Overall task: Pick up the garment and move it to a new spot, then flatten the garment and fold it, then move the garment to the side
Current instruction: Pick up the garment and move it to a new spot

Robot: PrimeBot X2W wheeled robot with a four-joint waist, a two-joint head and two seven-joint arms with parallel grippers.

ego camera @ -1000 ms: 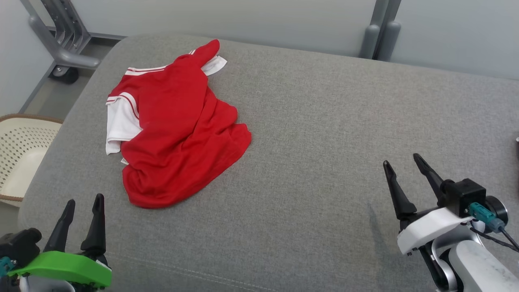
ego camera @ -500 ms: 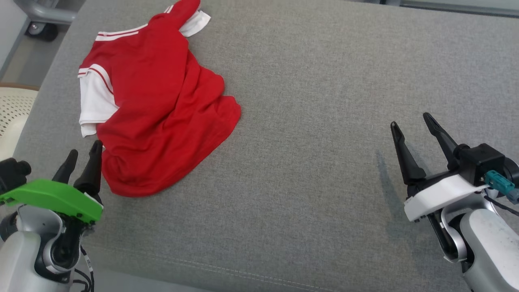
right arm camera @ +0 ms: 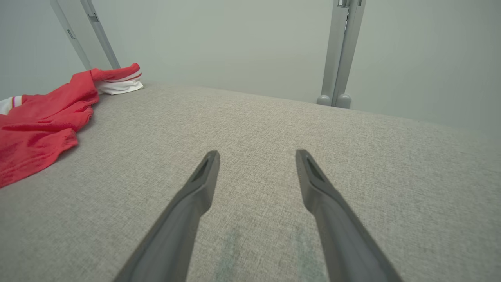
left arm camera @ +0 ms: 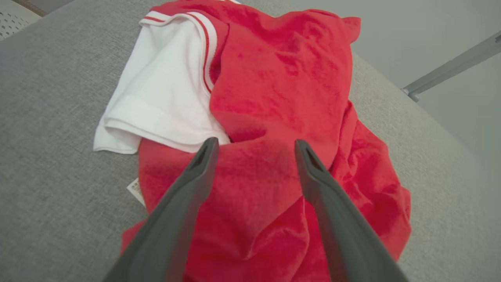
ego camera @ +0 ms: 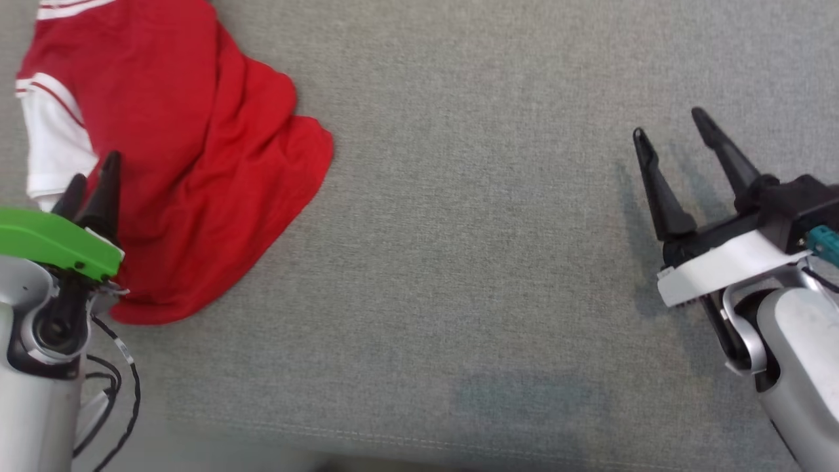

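left tool (ego camera: 95, 167) wide, tips angled down over garment (ego camera: 196, 164) | right tool (ego camera: 668, 122) wide, above grey cushion (ego camera: 459, 262), garment well left | care tag (left arm camera: 135, 189) left of left tool, unreadable

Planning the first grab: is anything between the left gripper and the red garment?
Nothing visible does. The open left gripper points straight at the crumpled red-and-white fabric garment on the grey upholstered surface.

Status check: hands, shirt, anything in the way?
Both open, empty: left hand poised at the crumpled red-and-white shirt, no grip; right hand over bare grey cushion. No obstruction seen.
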